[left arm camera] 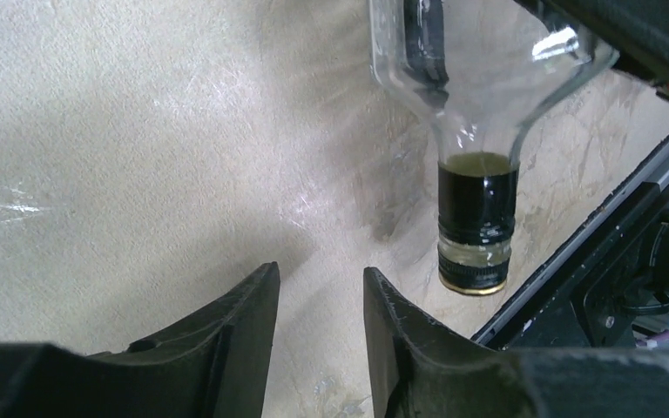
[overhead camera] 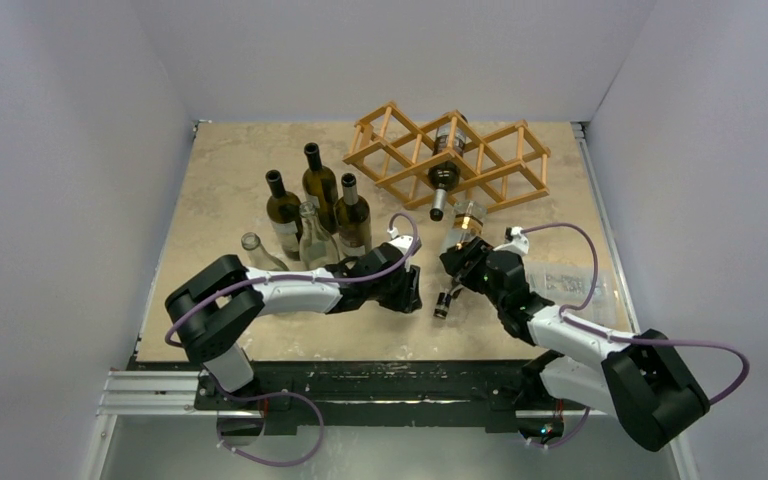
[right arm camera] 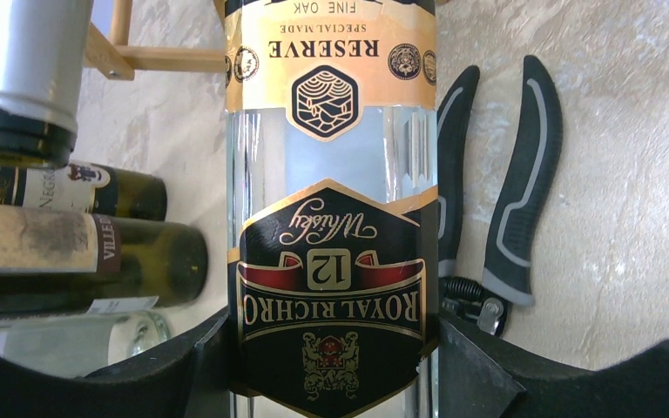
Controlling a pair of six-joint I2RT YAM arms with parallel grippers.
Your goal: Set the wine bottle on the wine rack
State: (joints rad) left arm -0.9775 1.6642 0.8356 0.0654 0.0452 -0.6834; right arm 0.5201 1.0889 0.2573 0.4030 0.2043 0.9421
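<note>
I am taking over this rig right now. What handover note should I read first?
Left claw: slightly open, empty, beside the clear whisky bottle's neck.
Right claw: shut on that bottle's body, short of the wine rack.
Done: one dark bottle already lies in the rack.
Left to do: bring the held bottle into a free cell, then release.

all the readable stuff is in the right wrist view. the clear bottle mid-frame has upside-down print. its peach label up top says "reserve", "special made", "fine oak". the black label lower down says "whisky", "12", "royal richro". at left, a dark bottle shows "negr", and the green bottle under it "ville", both cut off.
</note>
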